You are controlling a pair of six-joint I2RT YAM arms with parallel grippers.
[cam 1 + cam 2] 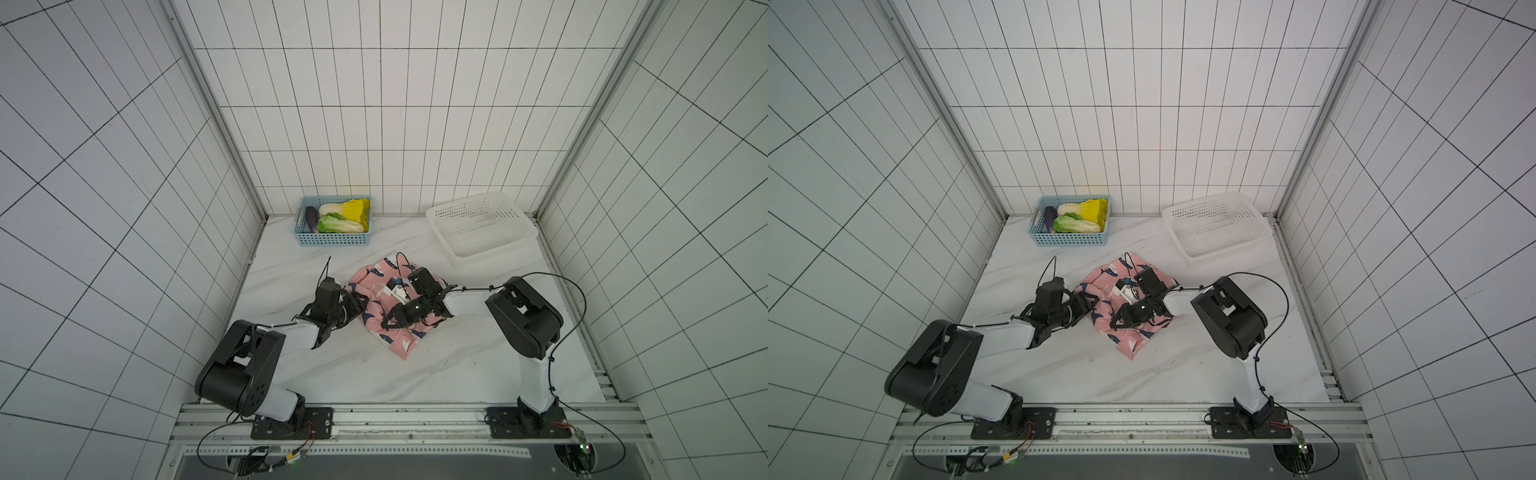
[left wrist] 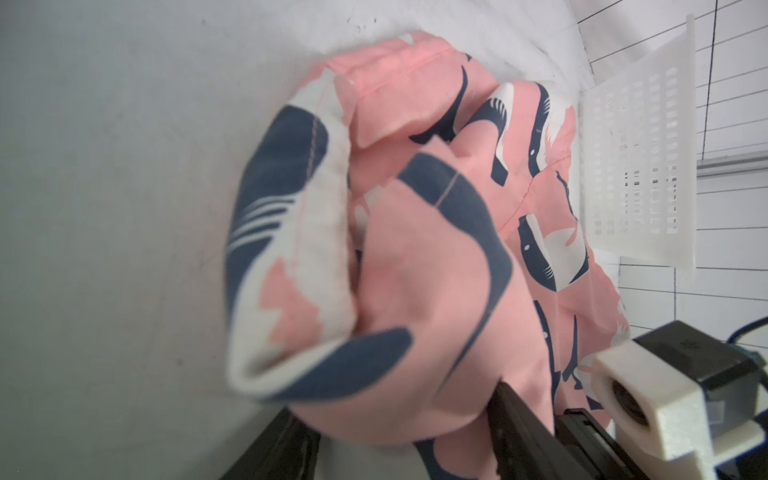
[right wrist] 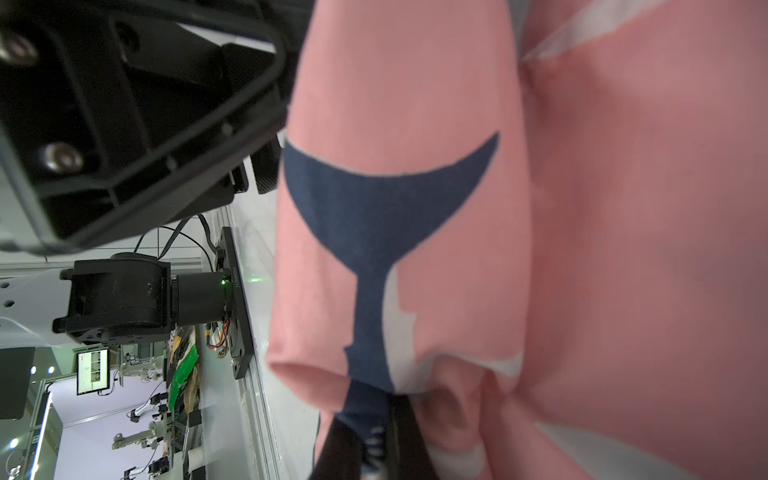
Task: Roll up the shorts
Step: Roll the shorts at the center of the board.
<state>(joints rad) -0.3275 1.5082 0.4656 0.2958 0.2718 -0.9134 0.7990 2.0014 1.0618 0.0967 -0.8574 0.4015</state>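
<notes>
The shorts [image 1: 401, 345] [image 1: 1128, 341], pink with navy-and-white sharks, lie bunched in the middle of the marble table. At their left edge is my left gripper [image 1: 359, 305] [image 1: 1090, 303]. In the left wrist view its jaws [image 2: 392, 403] stand apart with a rounded fold of the shorts [image 2: 415, 270] bulging between them. My right gripper [image 1: 386, 326] [image 1: 1115, 324] reaches over the shorts from the right. In the right wrist view it [image 3: 374, 419] is shut on a navy-printed pinch of the shorts [image 3: 415, 208], and the cloth hangs in front of the camera.
A blue basket [image 1: 334, 240] [image 1: 1067, 239] with cabbages and an eggplant stands at the back left. A white perforated basket [image 1: 490, 249] [image 1: 1219, 249] [image 2: 640, 166] sits at the back right, close behind the shorts. Tiled walls enclose the table on three sides.
</notes>
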